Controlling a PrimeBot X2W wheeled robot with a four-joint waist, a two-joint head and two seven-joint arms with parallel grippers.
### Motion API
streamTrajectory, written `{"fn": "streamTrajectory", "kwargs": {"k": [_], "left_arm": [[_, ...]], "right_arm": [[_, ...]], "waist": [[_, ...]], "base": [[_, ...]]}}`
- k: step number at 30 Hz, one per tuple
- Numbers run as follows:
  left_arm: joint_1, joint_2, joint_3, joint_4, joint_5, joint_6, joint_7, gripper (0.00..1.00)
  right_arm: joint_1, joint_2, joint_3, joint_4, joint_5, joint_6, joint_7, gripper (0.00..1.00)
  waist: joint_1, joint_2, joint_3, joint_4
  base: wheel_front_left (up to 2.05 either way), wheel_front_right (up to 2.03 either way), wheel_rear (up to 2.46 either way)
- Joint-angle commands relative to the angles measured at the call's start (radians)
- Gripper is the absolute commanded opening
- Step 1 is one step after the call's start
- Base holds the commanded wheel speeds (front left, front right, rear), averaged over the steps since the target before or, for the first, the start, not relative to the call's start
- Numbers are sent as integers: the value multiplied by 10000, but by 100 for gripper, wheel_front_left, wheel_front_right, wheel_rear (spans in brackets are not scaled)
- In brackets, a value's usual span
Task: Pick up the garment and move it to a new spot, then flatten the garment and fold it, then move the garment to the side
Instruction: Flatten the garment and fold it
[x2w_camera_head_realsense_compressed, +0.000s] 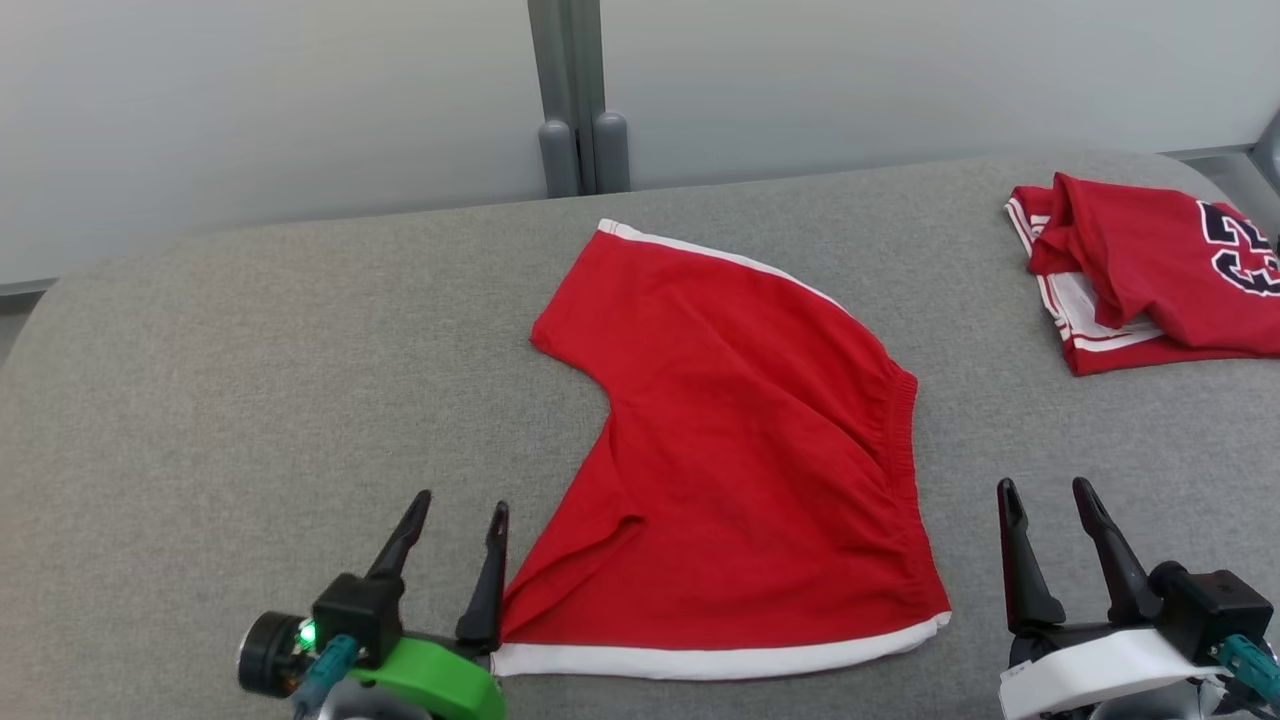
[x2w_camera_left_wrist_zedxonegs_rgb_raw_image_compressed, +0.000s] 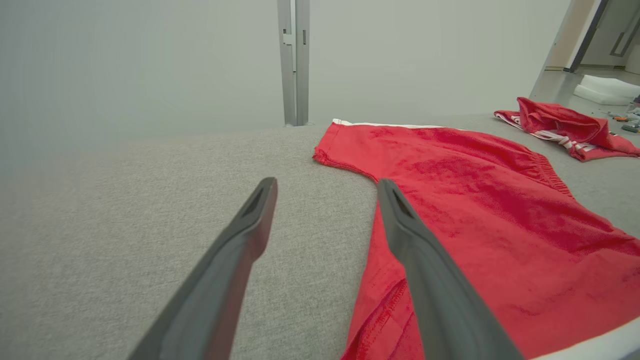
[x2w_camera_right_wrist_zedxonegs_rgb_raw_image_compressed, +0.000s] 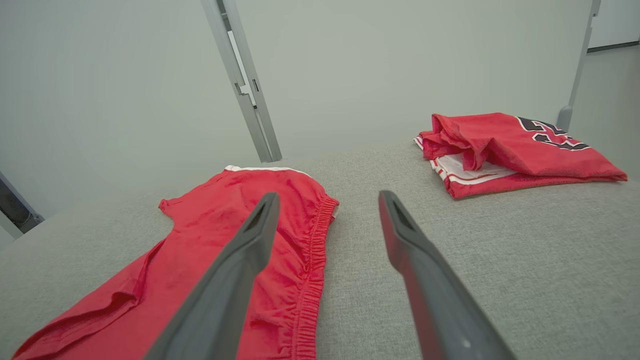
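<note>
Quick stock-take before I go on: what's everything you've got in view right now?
red cloth shorts with white trim: one, red with white hems, spread flat mid-surface, elastic waistband toward the right
folded red jersey with dark numerals: one, red, white and dark, far right of the surface, apart from the shorts
grey fabric-covered surface: one, grey, under both garments
grey metal post: one, grey, behind the surface's far edge, against a pale wall
left end effector: one, dark fingers, open, at the shorts' near-left corner, holding nothing
right end effector: one, dark fingers, open, over bare surface right of the waistband
</note>
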Motion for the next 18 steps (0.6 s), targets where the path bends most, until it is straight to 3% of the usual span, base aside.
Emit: {"fn": "streamTrajectory", "kwargs": {"k": [1,10,18], "left_arm": [[-484,-4,-310,345,125,-83,-27,100],[-2522,-39,-1934,2717,394,-239,-28,100],[-3357,58,-2656,4122,97,-250,-28,100]], "right_arm": [[-197,7,92,-11,-60,-16,-24,100],[-702,-10,367,96,20,-15,-24,100],[-981,55,355,57,71,-16,-25,100]], "waist": [[0,0,250,-191],[0,0,1009,-950],[0,0,1474,-1373]], "base": [[0,0,0],[0,0,0],[0,0,0]]}}
